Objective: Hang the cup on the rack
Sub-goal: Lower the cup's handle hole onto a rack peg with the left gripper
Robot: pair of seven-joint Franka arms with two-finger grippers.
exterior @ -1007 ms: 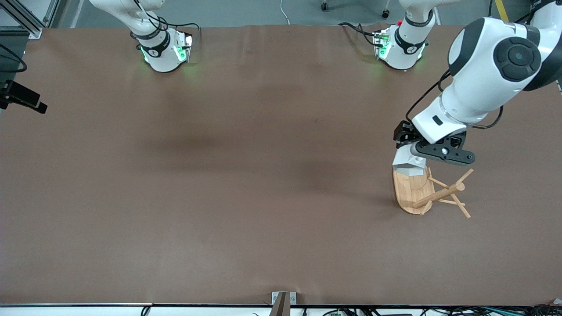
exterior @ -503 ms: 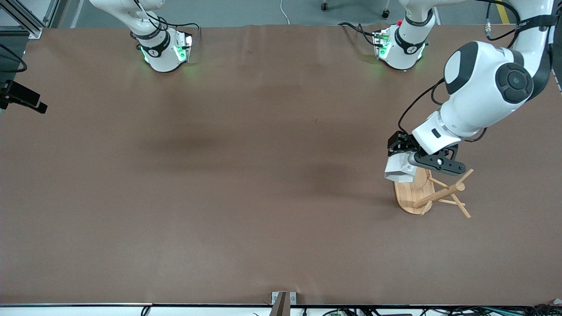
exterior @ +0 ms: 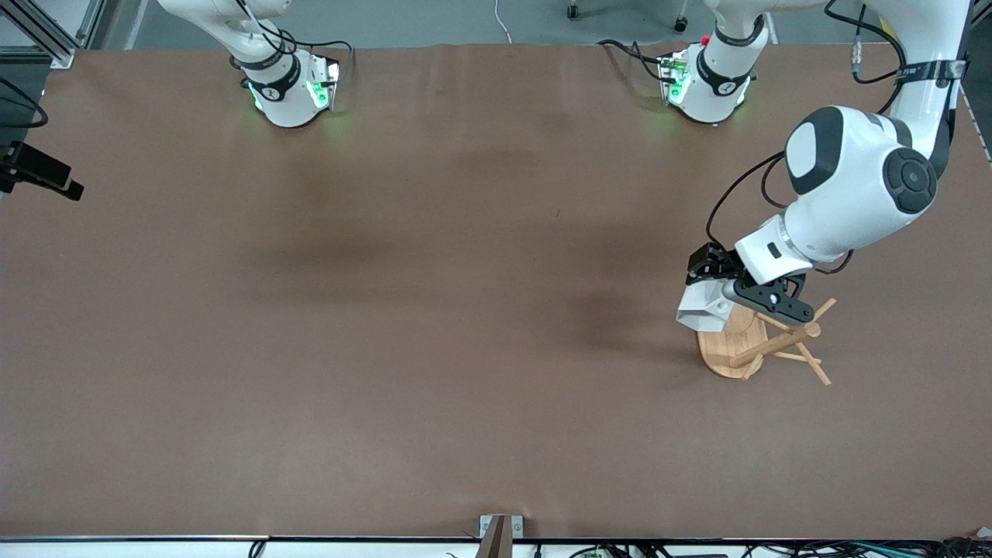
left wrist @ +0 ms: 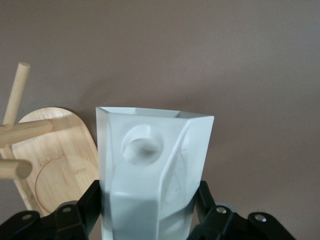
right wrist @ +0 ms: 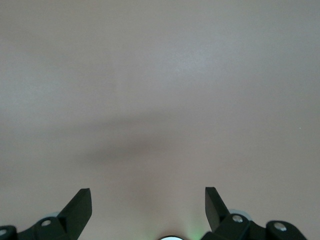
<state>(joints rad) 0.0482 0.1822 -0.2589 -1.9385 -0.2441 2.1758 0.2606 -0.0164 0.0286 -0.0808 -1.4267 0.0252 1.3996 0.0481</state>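
Note:
My left gripper is shut on the white faceted cup and holds it in the air over the edge of the rack's oval base. In the left wrist view the cup fills the middle between the black fingers, with a round dent in its side facing the camera. The bamboo rack stands near the left arm's end of the table, its post and thin pegs beside the cup; its base and pegs also show in the left wrist view. My right gripper is open and empty over bare table.
The brown table stretches wide toward the right arm's end. The two arm bases stand along the table's edge farthest from the front camera. My black right gripper juts in at the right arm's end.
My left gripper has moved lower with the cup, to the edge of the rack's base. The left arm's elbow has swung toward the front camera. The rack has not moved.

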